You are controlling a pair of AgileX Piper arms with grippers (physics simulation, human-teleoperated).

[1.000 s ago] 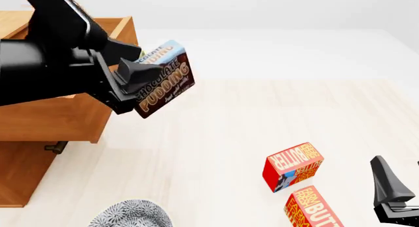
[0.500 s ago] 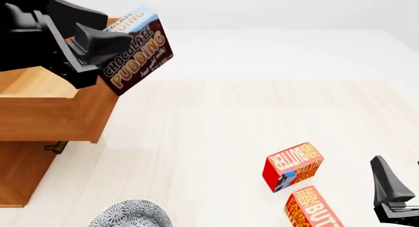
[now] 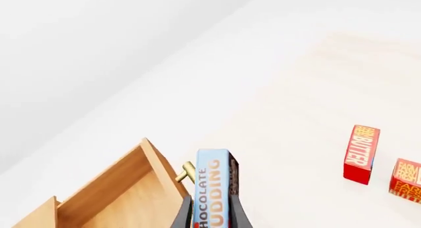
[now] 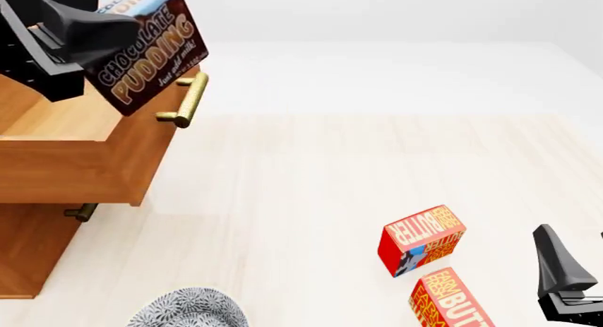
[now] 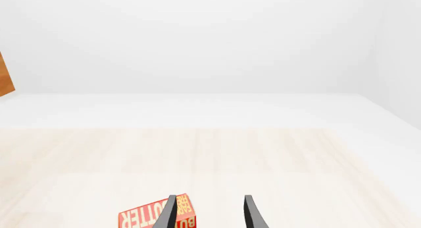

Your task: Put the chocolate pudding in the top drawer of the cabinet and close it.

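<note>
The left gripper (image 4: 80, 41) clamps the pudding (image 4: 146, 51), a light, stiff, smooth box best pinched across its 2 broad faces, above the open drawer (image 4: 70, 157), while the right gripper (image 5: 209, 213) idles open.

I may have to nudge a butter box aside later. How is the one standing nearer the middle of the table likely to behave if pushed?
The butter box looks like stiff carton, so it should hold shape. It stands on a narrow face and tilts slightly, so a high push may tip it. It sits close to the second butter box and could bump it.
</note>
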